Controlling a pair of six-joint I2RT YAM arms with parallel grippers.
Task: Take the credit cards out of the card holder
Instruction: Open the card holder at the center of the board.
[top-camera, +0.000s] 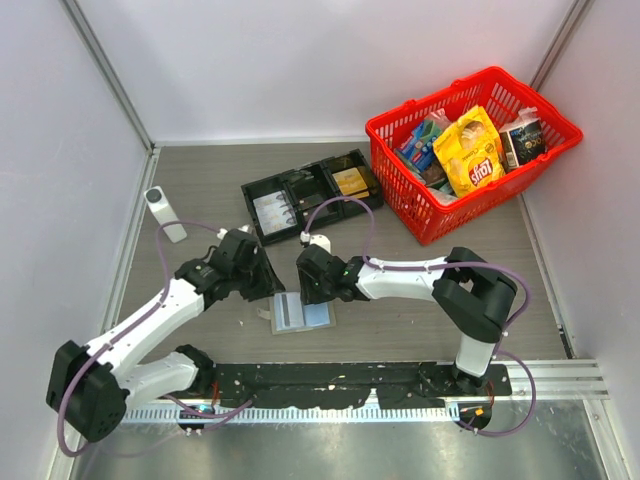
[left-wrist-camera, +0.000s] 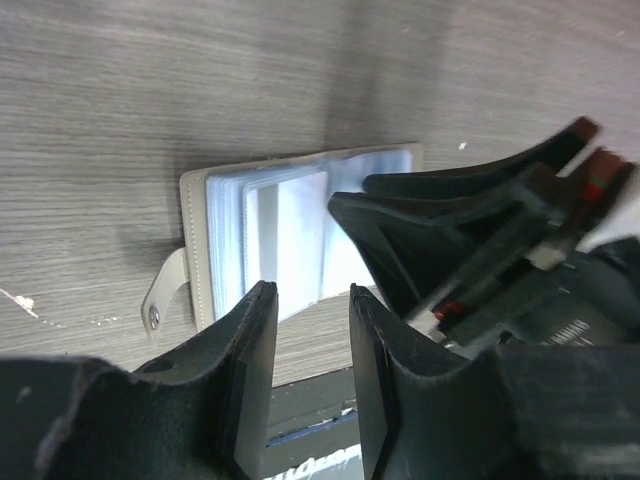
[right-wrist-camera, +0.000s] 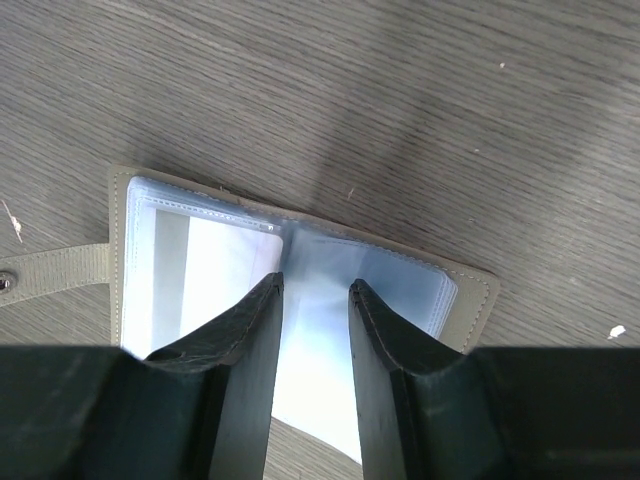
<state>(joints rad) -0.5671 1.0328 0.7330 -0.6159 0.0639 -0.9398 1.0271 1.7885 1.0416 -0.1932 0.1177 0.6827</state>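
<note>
The card holder (top-camera: 300, 314) lies open and flat on the table between my two grippers, its grey cover (right-wrist-camera: 478, 300) framing clear plastic sleeves. Pale whitish-blue credit cards (right-wrist-camera: 215, 270) show through the sleeves (left-wrist-camera: 290, 230). A strap with a snap (left-wrist-camera: 160, 300) sticks out of one side. My left gripper (top-camera: 268, 290) (left-wrist-camera: 310, 290) hovers just short of the holder's edge, jaws apart with the holder's edge in view between them. My right gripper (top-camera: 308, 292) (right-wrist-camera: 315, 282) hangs over the holder's middle fold, its jaws apart on either side of the pale sleeve. Its fingers (left-wrist-camera: 450, 240) crowd into the left wrist view.
A long black compartmented tray (top-camera: 300, 195) with a gold-yellow rectangle (top-camera: 352, 181) lies behind the holder. A red basket (top-camera: 470, 205) of snack packs stands at the back right. A small white device (top-camera: 165, 212) lies at the left. The black base rail (top-camera: 350, 385) runs along the near edge.
</note>
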